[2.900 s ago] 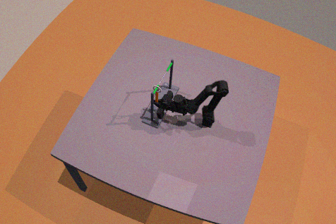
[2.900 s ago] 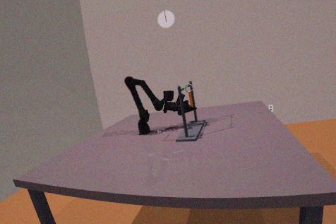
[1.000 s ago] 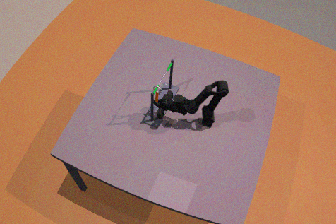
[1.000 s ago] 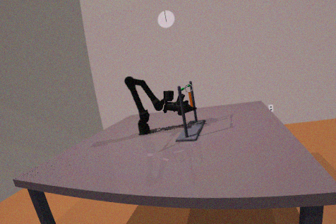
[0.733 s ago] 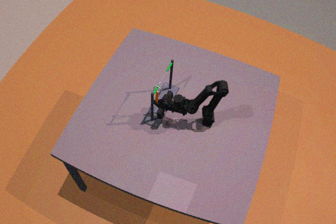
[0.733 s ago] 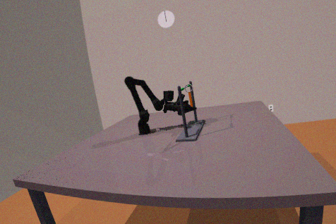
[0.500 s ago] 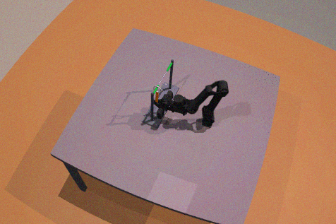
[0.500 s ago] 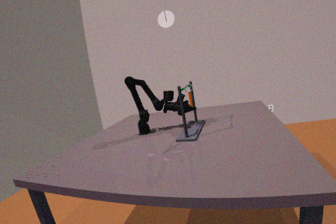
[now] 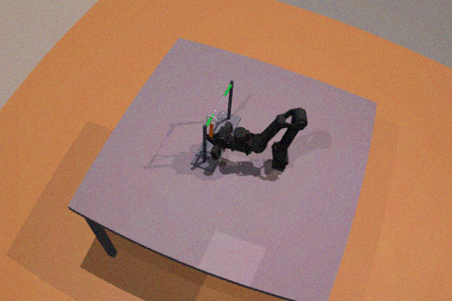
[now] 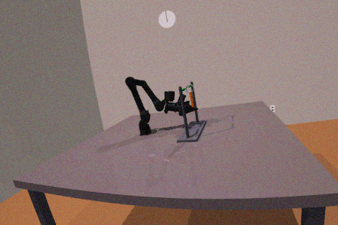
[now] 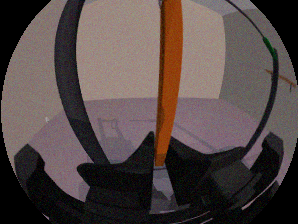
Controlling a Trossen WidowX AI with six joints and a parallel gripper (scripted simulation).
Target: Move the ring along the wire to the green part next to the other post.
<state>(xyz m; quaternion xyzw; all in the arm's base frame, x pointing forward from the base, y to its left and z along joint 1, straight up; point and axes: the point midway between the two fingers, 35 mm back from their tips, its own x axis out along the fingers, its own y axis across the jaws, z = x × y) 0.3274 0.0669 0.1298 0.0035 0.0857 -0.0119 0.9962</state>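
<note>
Gripper fingers are closed on the lower end of the upright orange handle, left of centre in the top view. Above it, the pale ring sits by the green section beside the lower-left post. Probably light and stiff, the handle suits this low pinch, though being slim and smooth-looking it could pivot, tipping the ring against grey wire.
</note>
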